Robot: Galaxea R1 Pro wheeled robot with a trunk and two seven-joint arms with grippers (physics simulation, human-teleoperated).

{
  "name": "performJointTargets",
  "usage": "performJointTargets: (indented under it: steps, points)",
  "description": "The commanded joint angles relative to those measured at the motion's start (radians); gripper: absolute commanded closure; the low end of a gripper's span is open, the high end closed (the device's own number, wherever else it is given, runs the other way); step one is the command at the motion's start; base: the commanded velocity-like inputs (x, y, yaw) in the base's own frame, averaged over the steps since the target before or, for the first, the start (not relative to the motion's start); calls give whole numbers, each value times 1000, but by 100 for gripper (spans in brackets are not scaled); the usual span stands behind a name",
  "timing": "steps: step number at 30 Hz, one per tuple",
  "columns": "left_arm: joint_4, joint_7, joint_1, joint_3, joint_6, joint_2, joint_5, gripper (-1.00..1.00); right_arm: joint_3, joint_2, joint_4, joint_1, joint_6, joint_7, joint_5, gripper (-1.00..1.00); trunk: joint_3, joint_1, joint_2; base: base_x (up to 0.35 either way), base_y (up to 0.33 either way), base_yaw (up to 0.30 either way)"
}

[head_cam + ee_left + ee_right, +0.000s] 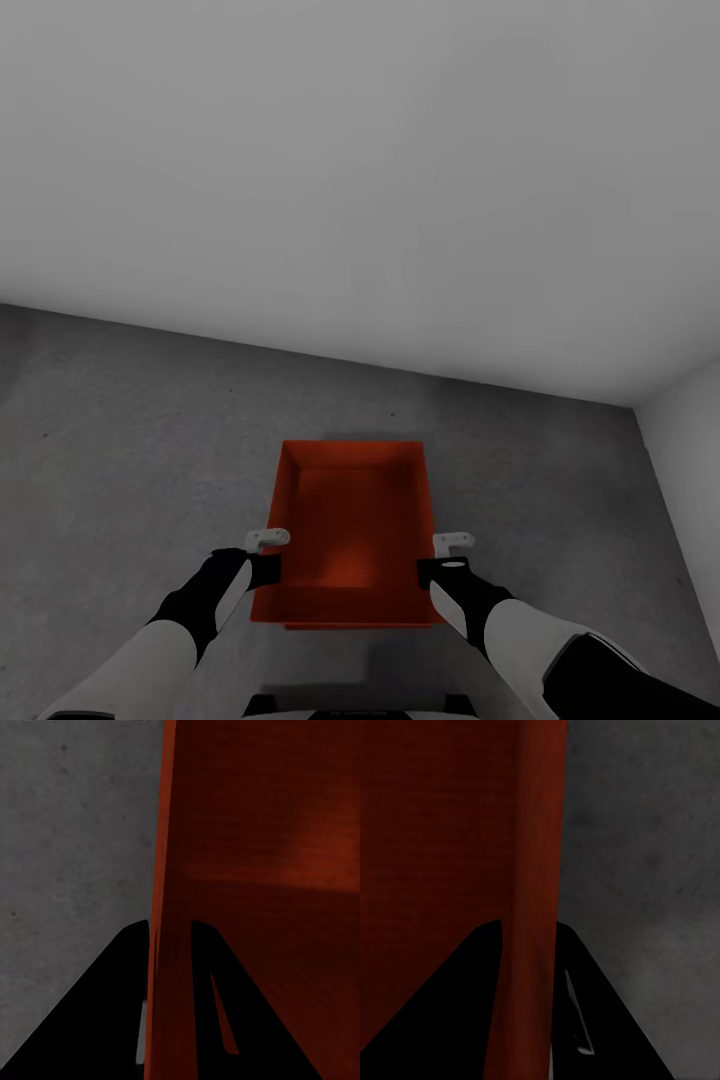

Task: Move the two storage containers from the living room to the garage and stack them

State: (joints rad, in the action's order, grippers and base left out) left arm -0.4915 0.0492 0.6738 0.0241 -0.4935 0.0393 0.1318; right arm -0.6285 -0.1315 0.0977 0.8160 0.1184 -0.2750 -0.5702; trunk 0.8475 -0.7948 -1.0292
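Observation:
An orange-red storage container [355, 520] sits low over the dark grey concrete floor [120, 450] of the garage, straight ahead of me, open top up and empty. My left gripper [270, 565] is shut on its left wall, one finger inside and one outside. My right gripper [440, 565] is shut on the right wall in the same way. In the left wrist view the container's wall [169, 832] runs between the black fingers [127, 967]. The right wrist view shows that side's wall [540, 832] pinched likewise. Whether the container rests on the floor or hangs just above it, I cannot tell.
A plain grey-white wall [360, 150] rises a short way beyond the container. A second wall [690, 430] meets it in a corner at the right. Bare concrete spreads out to the left [75, 832] and to the right [645, 870] of the container.

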Motion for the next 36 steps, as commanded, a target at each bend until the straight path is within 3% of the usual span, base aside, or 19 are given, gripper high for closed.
performJointTargets:
  steps: [1,7,22,36]
  points:
    - [-4,11,0,5,-7,16,-23,100,-16,0,-3,0,44,-9,-10,100,4,-4,-8,0,0,0]
    - [-4,11,1,5,-7,17,-23,100,-16,0,-3,1,44,-9,-10,100,23,-27,-50,0,0,0]
    - [-5,11,0,5,-5,17,-25,100,-16,0,-3,0,44,-9,-10,100,23,-27,-50,-2,0,0]
    - [-5,11,0,5,-6,20,-27,100,-16,0,-3,0,44,-9,-10,100,23,-27,-50,-128,0,0]
